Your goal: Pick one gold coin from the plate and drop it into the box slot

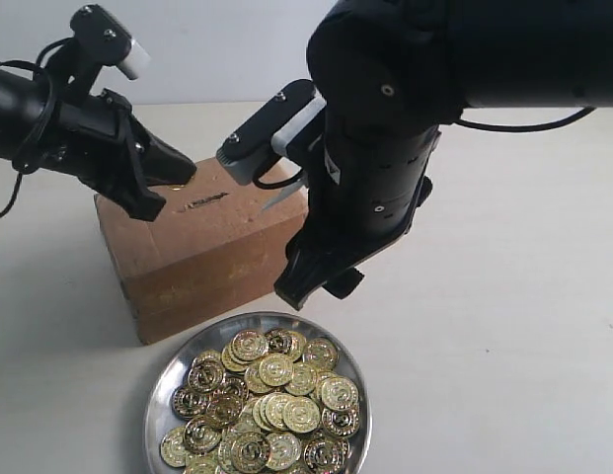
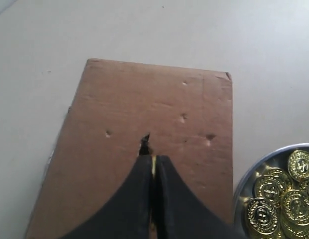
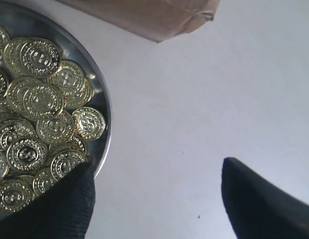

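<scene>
As the L gripper, clamped on a coin held edge-on, hangs w/ the slot of the box just beyond its tips, best to ease fwd, square edge to slot, then release; R gripper hovers, jaws apart, by the plate.

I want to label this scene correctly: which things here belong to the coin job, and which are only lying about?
Job: left gripper shut on a gold coin at the slot; box; plate; spare coins.
Not in use: table; open right gripper, by the plate's rim.
</scene>
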`<state>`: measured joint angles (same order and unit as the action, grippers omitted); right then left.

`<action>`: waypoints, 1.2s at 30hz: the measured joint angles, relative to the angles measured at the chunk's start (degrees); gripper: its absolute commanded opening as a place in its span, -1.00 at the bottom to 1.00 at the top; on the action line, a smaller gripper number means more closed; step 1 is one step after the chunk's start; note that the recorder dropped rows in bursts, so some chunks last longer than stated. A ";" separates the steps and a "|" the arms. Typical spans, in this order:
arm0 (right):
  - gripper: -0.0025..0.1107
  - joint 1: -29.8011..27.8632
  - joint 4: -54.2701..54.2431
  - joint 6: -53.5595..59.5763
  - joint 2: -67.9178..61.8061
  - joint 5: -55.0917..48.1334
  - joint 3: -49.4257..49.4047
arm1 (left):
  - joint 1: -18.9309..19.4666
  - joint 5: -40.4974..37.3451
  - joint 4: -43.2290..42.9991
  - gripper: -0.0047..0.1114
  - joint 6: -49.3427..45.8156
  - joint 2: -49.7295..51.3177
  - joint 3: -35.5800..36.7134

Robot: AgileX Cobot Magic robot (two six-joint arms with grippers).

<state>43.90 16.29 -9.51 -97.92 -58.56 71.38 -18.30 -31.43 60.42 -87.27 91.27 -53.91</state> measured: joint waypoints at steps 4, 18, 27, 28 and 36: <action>0.23 0.00 0.77 -0.50 0.00 -0.10 0.00 | 0.00 -3.47 -0.11 -0.92 -2.77 3.62 -2.79; 0.23 0.00 1.18 -0.61 1.99 -0.73 0.00 | 0.00 -4.03 -1.25 -0.92 -5.50 9.16 -6.55; 0.23 0.00 1.31 -0.61 8.03 -0.73 0.00 | 0.00 -2.84 -1.25 -0.92 -6.75 11.60 -6.91; 0.23 0.00 1.31 -0.61 8.51 -0.63 0.00 | 0.00 -2.84 -1.25 -0.87 -6.75 11.60 -7.02; 0.23 0.00 1.31 -0.73 10.35 -0.40 0.00 | 0.00 -2.60 -0.90 -0.32 -6.75 11.60 -7.02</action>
<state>43.90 17.60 -10.24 -87.56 -58.97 71.38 -18.30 -34.03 59.51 -94.02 102.86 -60.93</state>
